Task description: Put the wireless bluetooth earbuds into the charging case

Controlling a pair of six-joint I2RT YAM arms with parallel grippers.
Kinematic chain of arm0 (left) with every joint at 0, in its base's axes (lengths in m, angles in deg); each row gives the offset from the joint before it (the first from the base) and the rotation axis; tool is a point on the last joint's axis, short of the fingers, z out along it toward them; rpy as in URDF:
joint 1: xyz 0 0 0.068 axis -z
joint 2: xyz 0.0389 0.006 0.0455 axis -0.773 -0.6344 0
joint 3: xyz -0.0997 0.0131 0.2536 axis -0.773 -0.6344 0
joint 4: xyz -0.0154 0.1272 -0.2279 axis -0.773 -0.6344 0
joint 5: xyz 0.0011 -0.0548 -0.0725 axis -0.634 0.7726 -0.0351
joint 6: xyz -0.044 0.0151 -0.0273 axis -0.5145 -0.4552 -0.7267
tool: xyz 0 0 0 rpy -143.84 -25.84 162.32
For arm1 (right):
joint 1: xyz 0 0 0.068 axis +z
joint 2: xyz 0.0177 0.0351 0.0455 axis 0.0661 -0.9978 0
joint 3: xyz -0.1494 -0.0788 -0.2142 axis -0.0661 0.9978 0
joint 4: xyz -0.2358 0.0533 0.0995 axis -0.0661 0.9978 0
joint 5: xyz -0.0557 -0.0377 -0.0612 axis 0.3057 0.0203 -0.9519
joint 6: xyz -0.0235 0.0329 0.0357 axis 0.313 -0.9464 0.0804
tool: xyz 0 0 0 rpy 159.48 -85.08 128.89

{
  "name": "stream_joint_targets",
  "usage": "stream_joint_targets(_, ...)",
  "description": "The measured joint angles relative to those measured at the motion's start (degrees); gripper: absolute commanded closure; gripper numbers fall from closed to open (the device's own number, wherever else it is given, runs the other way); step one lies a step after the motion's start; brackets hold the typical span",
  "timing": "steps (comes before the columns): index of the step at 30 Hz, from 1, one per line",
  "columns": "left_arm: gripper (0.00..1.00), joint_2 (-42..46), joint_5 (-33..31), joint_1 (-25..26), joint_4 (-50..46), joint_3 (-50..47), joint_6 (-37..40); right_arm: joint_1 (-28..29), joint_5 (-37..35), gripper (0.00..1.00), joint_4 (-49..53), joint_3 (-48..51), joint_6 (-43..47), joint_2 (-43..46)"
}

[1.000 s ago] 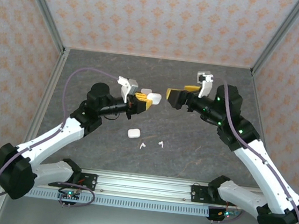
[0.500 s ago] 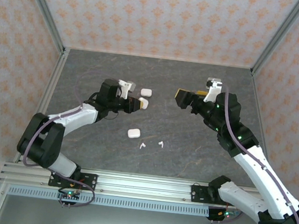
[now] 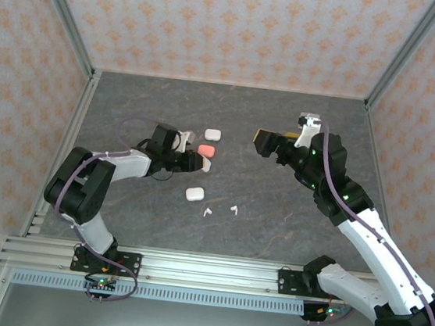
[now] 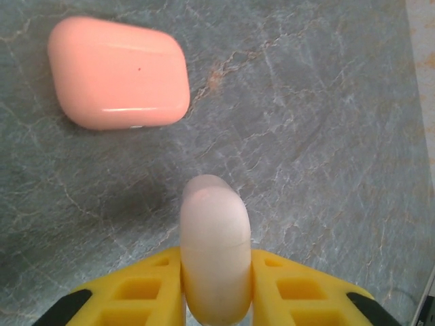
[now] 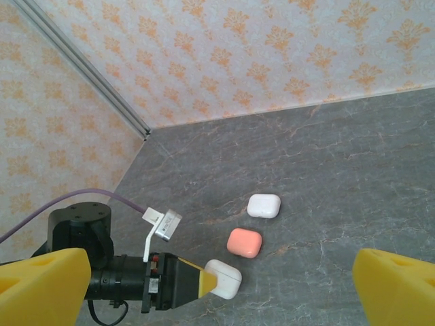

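Left gripper (image 4: 216, 272): pinched a white case (image 4: 214, 238), just near of the pink case (image 4: 119, 81). Right gripper (image 5: 219, 285): gaped wide, held nothing.

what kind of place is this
Probably a robot test cell, not a home: papered walls in a metal frame, a stone-look table, and a left arm and right arm bolted to a rail.
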Motion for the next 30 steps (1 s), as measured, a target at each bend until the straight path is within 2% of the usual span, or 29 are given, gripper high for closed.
stream_joint_targets(12,0.69,-2.4,-0.3,0.0,0.1,-0.6,-0.7,0.0,-0.4,0.01,0.7,0.0,0.0,0.0)
stream_joint_targets(22,0.5,-1.0,-3.2,-0.8,-0.2,-2.5,-0.9,0.0,-0.4,0.01,3.7,0.0,0.9,-1.9)
stream_joint_targets(30,0.4,10.2,-5.1,-3.5,-1.9,-3.1,-0.8,0.7,1.4,0.01,6.7,-0.2,6.6,-6.6)
